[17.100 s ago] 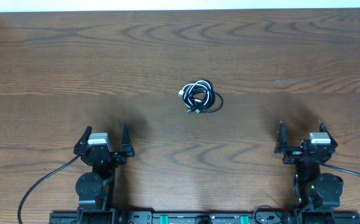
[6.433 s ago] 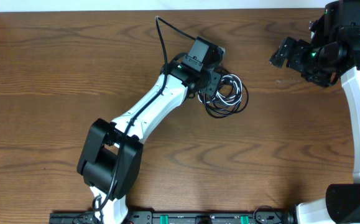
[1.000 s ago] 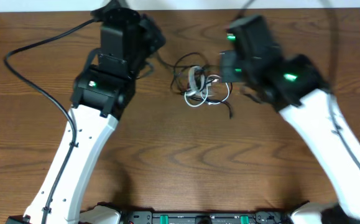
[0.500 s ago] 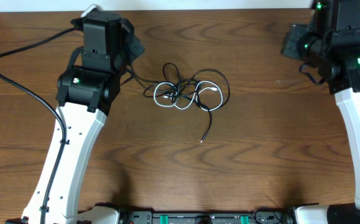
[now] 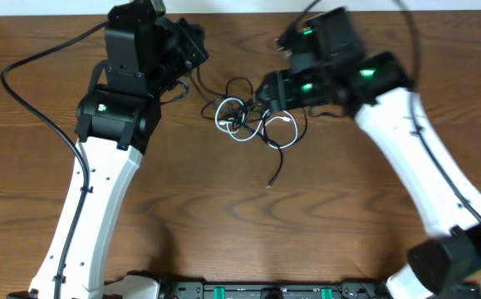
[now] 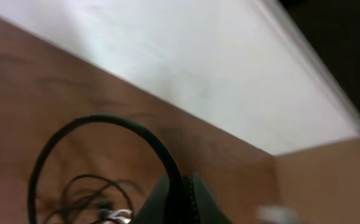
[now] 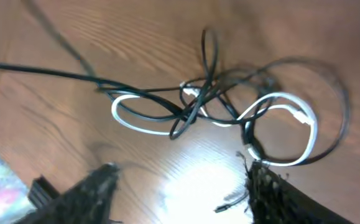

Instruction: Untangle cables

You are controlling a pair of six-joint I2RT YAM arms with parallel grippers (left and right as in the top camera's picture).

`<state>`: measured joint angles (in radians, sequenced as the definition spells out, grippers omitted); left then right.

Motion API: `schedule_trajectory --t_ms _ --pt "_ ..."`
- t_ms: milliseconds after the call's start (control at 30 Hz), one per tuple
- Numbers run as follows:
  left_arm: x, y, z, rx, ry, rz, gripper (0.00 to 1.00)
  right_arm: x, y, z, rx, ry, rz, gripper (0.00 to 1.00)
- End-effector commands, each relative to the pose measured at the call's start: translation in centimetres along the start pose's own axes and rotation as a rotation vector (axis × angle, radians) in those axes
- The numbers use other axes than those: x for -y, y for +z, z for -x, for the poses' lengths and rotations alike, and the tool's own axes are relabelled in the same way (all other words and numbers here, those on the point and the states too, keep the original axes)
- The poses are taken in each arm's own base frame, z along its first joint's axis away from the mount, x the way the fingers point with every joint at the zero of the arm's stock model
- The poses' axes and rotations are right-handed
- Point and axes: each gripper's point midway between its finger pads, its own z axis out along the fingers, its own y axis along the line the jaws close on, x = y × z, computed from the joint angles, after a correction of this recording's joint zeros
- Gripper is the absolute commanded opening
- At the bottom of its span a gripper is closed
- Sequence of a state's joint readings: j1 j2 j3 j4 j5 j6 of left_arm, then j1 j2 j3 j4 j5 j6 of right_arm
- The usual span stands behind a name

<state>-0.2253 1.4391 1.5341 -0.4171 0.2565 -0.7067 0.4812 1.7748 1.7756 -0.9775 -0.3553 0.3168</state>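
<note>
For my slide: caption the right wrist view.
Open right gripper above a knot of black cords and one white cord.

The left gripper (image 6: 178,199) is blurred and cut by the bottom edge, its grip unreadable. Motion smears the right gripper (image 7: 183,186) and the cables (image 7: 192,112), plug ends indistinct.

We log the cables (image 5: 252,123) heaped mid-surface (image 5: 223,224), left pincer (image 5: 194,56) behind and leftward, right pincer (image 5: 263,91) close at their right rear.
</note>
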Motion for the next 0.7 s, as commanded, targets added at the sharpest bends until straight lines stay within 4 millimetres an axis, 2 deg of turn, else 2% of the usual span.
schedule_trajectory --t_ms 0,167,233,333,400,467,567,667 --pt "2.6 -1.0 -0.2 -0.037 -0.019 -0.114 0.08 1.1 2.5 -0.1 -0.019 0.060 -0.059 0.65" --pt "3.1 -1.0 -0.3 -0.047 -0.041 -0.139 0.08 1.7 6.6 0.1 -0.042 0.080 -0.057 0.64" --pt "3.9 -1.2 -0.2 -0.053 -0.048 -0.176 0.08 2.2 8.3 0.0 -0.054 0.107 -0.062 0.59" --pt "5.4 -1.5 -0.1 -0.067 -0.051 -0.253 0.08 3.2 10.7 -0.3 -0.078 0.128 -0.072 0.45" --pt "5.8 -1.7 0.0 -0.067 -0.060 -0.271 0.08 3.9 11.9 -0.7 -0.097 0.135 -0.083 0.29" --pt "5.8 -1.7 0.0 -0.062 -0.056 -0.268 0.08 4.6 12.2 -0.8 -0.100 0.143 -0.100 0.02" --pt "5.1 -1.7 0.1 -0.057 -0.012 -0.247 0.08 5.3 11.3 0.0 -0.074 0.147 -0.114 0.01" --pt "2.6 -1.4 0.0 -0.052 -0.018 -0.140 0.07 6.9 8.2 2.0 0.008 0.138 -0.182 0.01"
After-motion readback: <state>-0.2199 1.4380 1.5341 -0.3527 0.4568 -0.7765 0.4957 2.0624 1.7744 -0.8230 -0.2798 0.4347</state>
